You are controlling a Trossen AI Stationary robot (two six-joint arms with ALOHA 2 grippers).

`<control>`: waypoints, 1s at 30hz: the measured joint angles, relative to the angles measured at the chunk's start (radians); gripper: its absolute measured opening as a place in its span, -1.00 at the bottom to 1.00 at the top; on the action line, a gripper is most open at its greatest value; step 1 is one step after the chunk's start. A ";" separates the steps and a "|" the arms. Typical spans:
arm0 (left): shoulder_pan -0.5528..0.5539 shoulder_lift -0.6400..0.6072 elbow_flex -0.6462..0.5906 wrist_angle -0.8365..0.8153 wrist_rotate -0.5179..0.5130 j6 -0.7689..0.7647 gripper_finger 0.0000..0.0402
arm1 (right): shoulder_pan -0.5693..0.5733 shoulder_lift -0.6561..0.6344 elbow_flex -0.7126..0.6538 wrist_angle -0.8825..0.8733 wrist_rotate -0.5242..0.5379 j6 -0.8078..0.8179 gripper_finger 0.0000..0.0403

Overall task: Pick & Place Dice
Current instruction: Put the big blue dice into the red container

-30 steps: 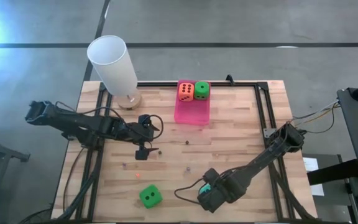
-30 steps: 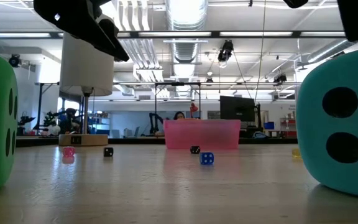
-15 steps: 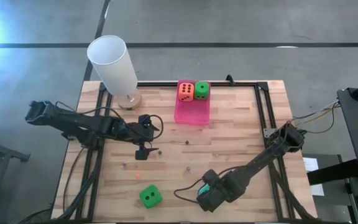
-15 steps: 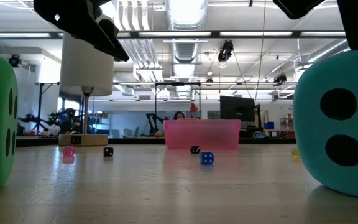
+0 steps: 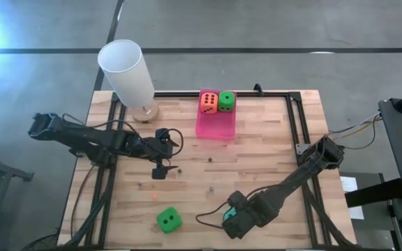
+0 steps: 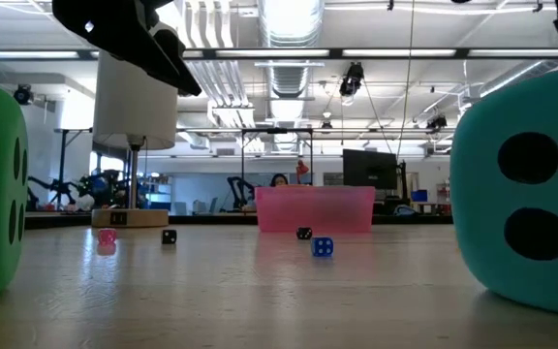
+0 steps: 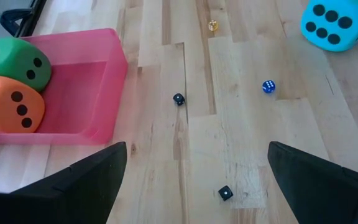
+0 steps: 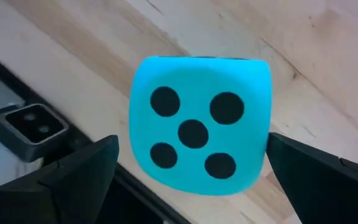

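Observation:
A teal die (image 8: pixel 197 134) rests on one face near the table's near edge, five pips up. My right gripper (image 8: pixel 192 142) hangs over it, pointing steeply down and open, one finger on each side of it; in the high view this gripper (image 5: pixel 233 219) hides most of the teal die (image 5: pixel 229 207). A green die (image 5: pixel 167 220) lies to its left on the wood. An orange die (image 5: pixel 209 102) and a second green die (image 5: pixel 227 100) sit in the pink tray (image 5: pixel 215 127). My left gripper (image 5: pixel 160 169) waits open above mid-table. My right gripper straddles the teal die from above. Its finger (image 8: pixel 303 168) stands very close to the die's side (image 8: pixel 263 124). I cannot tell whether it touches.
A white lamp (image 5: pixel 128 70) stands at the far left corner. Several tiny dice lie mid-table: a black one (image 7: pixel 178 99), a blue one (image 7: pixel 268 86) and another black one (image 7: pixel 225 193). A small camera block (image 8: pixel 30 127) sits at the near edge beside the teal die.
My right gripper has tipped a little over the teal die. In the low view the teal die has crept slightly toward the table's left. My left arm has kept still.

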 joint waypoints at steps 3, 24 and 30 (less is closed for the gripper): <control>0.000 0.000 0.000 0.000 0.000 0.000 0.94 | 0.000 -0.004 0.001 -0.006 0.010 -0.012 0.99; 0.000 0.000 0.000 0.000 0.000 0.000 0.95 | 0.000 0.022 0.000 0.009 0.041 -0.085 0.99; 0.000 0.000 -0.001 0.000 0.000 0.000 0.95 | 0.005 0.022 -0.002 0.014 0.064 -0.094 0.99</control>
